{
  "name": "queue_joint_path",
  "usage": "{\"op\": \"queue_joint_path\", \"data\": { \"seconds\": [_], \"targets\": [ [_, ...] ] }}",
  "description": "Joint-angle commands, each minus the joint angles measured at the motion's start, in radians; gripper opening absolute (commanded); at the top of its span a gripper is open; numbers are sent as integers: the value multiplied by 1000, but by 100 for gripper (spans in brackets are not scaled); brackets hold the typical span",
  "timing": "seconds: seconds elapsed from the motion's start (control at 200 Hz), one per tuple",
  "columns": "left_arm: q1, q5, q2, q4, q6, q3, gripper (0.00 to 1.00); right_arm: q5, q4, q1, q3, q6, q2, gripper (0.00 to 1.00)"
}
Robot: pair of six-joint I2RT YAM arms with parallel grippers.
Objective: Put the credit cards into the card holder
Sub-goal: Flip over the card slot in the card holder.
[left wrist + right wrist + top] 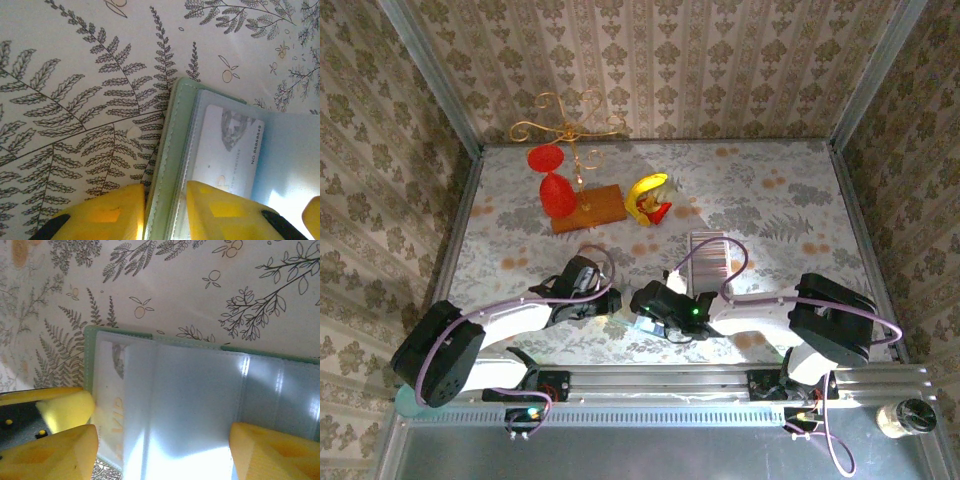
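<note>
Left gripper (165,202) and right gripper (165,450) crowd the card holder (172,150); far-right table (790,200) free (banana (647,195) aside)

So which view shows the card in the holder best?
Left wrist: the card lies under the holder's clear sleeve, its printed number legible. Right wrist catches its VIP-lettered end, washed by glare. From the top it is too small to tell.

Pale brown wallpaper walls (720,60) with leafy flower shapes stand at the top and both sides, shiny grey metal posts (432,75) run down the upper corners, and the white table cloth (800,200) with grey ferns and orange spots looks bright in the middle.
</note>
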Motion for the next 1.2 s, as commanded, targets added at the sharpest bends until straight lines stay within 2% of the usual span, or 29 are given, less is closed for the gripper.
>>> {"op": "queue_joint_path", "data": {
  "seconds": [0.0,0.395,0.63,0.96,1.195],
  "targets": [
    [-29,15,1,-1,-25,-22,28,15,52,-5,-20,22,-39,71],
    [-50,-16,-48,-12,-61,-43,27,21,14,-1,-3,4,-63,71],
    [-74,-26,-92,-9,-108,-75,25,0,71,5,40,-30,-31,71],
    [-76,-190,-357,-230,-129,-102,32,-52,167,5,95,-35,102,72],
    [-74,-274,-545,-387,-156,-114,30,-117,246,-9,115,-32,192,73]
  ]
}}
